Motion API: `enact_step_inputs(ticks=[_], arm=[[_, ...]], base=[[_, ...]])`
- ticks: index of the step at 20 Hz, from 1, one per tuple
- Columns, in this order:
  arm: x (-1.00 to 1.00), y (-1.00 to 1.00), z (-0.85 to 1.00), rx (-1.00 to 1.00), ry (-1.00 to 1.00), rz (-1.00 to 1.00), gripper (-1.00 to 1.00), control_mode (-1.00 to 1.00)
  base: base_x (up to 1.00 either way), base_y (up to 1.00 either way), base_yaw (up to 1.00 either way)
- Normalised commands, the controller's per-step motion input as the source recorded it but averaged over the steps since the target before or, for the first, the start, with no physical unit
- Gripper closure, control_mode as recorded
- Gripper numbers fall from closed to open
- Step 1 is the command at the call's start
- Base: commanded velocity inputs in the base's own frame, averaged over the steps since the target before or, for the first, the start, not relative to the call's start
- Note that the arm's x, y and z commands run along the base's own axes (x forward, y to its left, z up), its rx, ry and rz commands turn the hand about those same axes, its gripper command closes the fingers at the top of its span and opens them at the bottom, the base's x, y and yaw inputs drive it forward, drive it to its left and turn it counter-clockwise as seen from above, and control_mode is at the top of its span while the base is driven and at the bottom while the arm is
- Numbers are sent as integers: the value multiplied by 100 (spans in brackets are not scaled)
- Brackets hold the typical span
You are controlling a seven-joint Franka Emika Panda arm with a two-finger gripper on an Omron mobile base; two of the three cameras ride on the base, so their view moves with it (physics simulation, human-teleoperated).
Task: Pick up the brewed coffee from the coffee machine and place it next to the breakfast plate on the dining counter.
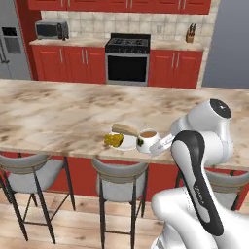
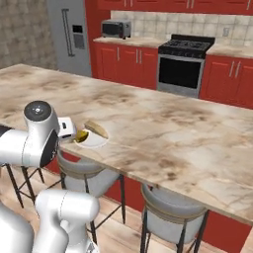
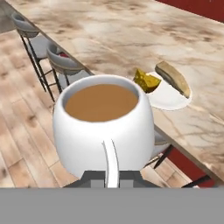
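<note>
A: The brewed coffee is up at the dining counter now, carried at the end of the arm, right at the near edge of the bench. From the left base view it sits at about three o'clock from the breakfast plate, just beside it.

B: And the fingers?

A: The gripper comes in from the handle side, and the hand view has the cup dead centre with its handle pointing back at the camera. I'd judge the fingers are clamped on that handle, with the tips themselves showing on either side of it.

B: Is it down on the bench yet?

A: Can't tell. In the hand view the floor and a stool show beneath the cup, so it looks to hang at or just past the edge.

B: So what makes this placement clean?

A: Carry it further over the slab first, towards twelve o'clock, so the whole base has marble under it. Keep it level, because that brown liquid rides near the rim. Stay clear of the bread and the yellow heap; don't nudge the plate. Lower gently, then let go only once the base is flat.
</note>
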Motion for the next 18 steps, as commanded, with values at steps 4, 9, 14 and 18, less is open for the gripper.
enact_step_inputs(ticks=[4,9,14,18], arm=[[0,0,0,0,0,0,100,100],[0,0,0,0,0,0,100,100],[0,0,0,0,0,0,100,100],[0,0,0,0,0,0,100,100]], base=[[40,37,-40],[40,44,-39],[39,48,-38],[34,39,-36]])
